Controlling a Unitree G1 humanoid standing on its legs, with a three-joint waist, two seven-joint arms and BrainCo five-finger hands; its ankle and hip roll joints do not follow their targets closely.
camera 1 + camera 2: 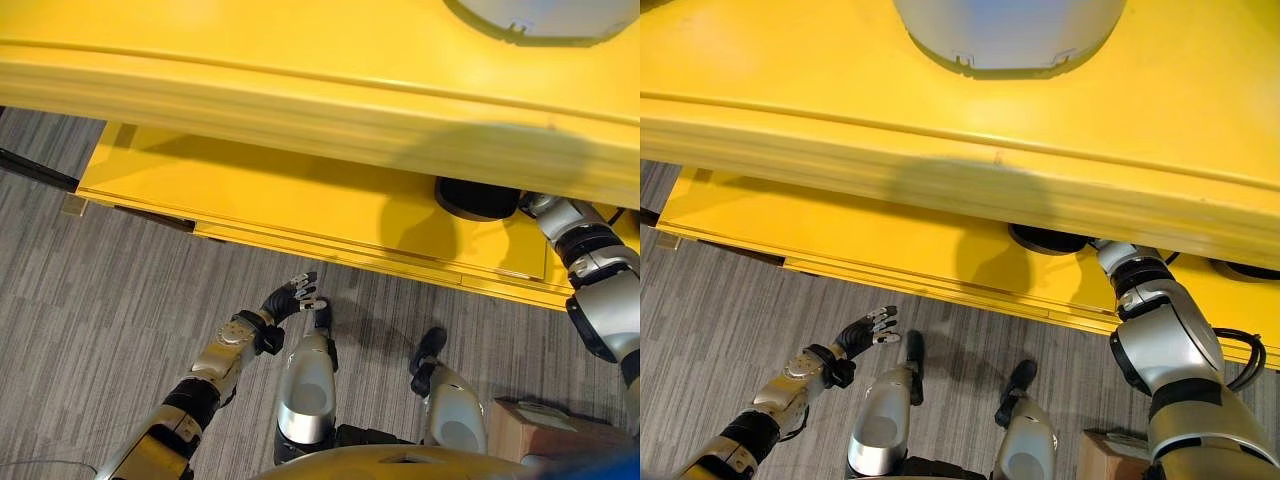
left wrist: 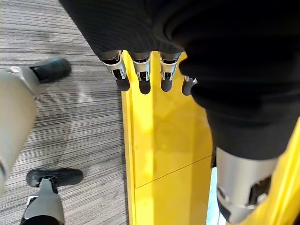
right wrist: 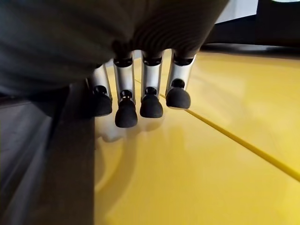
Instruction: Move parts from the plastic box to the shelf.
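Observation:
The yellow shelf [image 1: 300, 90] has an upper board and a lower board [image 1: 300, 200] beneath it. A black round part [image 1: 475, 198] lies on the lower board, half hidden under the upper board's edge. My right arm [image 1: 585, 255] reaches in right beside that part, and its hand is hidden under the upper board. In the right wrist view the right hand [image 3: 140, 89] has straight fingers just above the yellow board and holds the black round part by its edge. My left hand [image 1: 292, 300] hangs low over the floor, fingers relaxed and empty.
A pale grey round container [image 1: 1010, 35] stands on the upper board. Another black part [image 1: 1240, 270] lies further right on the lower board. A cardboard box [image 1: 545, 425] sits on the grey carpet at the lower right.

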